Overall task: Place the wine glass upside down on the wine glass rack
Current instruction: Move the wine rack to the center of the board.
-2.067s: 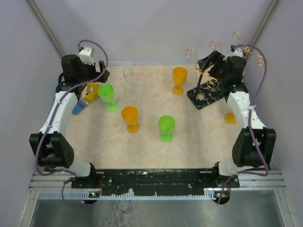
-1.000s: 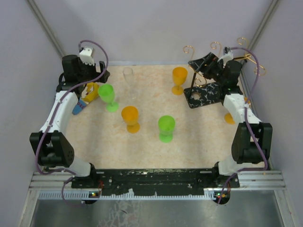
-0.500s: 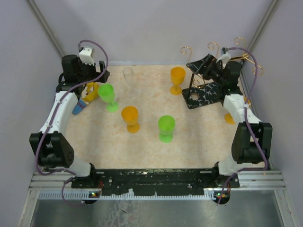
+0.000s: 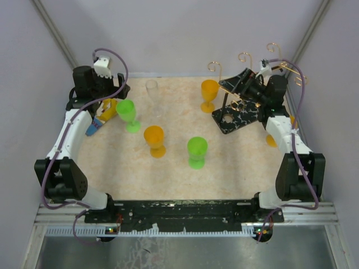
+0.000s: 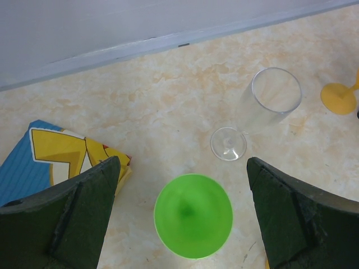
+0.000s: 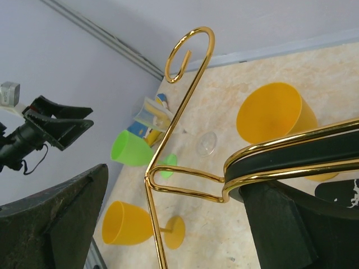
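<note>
The glass [image 4: 151, 89] is clear and stands upright on its foot at the far side of the table [image 4: 168, 176], touching nothing. Every place below is told from it.

Just left of the glass and nearer the arms stands a green cup [image 4: 127, 112], upright. Left again lies a blue and yellow packet [image 4: 104, 115]. The left gripper [image 5: 182, 165] hangs over that green cup, jaws wide and holding nothing. From its wrist view the glass shows a little beyond the cup, between the two fingers.

Right of the glass stands an orange cup [image 4: 211, 91], upright. Right of that, well apart from the glass, is the rack [image 4: 238, 115]. It is upright, its black marbled base level and its gold scrolls pointing up and away. I cannot tell whether the base touches the table.

The right gripper [image 6: 174, 185] is at the rack, jaws wide. The gold wire crosses the gap and lies against one finger [image 6: 280, 224]. I cannot tell whether it bears the rack's weight.

Nearer the arms than the glass stand a second orange cup [image 4: 153, 138] and, to its right, a second green cup [image 4: 197, 149]
</note>
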`<action>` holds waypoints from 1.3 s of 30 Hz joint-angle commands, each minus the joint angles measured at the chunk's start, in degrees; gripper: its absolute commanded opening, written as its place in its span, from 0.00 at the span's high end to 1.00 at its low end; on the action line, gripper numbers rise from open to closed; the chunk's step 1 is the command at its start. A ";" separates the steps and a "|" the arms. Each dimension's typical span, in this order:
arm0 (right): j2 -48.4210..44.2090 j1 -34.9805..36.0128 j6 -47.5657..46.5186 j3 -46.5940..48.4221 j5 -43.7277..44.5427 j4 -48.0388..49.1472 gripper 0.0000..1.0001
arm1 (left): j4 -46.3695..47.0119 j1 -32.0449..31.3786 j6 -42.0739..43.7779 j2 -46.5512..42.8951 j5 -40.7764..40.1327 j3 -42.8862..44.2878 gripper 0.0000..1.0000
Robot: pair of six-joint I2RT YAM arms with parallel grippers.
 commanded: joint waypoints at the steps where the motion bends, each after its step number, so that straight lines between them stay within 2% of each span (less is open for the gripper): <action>1: -7.43 1.64 -0.92 1.02 -4.05 5.49 0.01 | 0.08 -0.47 0.58 -1.75 0.54 -0.17 0.00; 12: -11.65 5.39 -2.59 -1.34 -5.29 2.73 0.01 | -0.42 -0.56 1.60 -1.56 1.01 0.31 0.00; 29: -17.63 16.20 -5.86 -5.63 -4.19 -0.14 0.01 | -0.39 -0.64 1.43 -3.75 2.82 -0.47 0.00; 35: -20.27 17.28 -9.09 -6.08 -1.58 -5.07 0.01 | 0.03 -0.92 0.79 -4.12 3.51 -0.48 0.00; 39: -22.21 17.27 -13.92 -5.67 5.06 -10.88 0.01 | 0.08 -1.16 0.75 -4.17 3.81 -0.43 0.00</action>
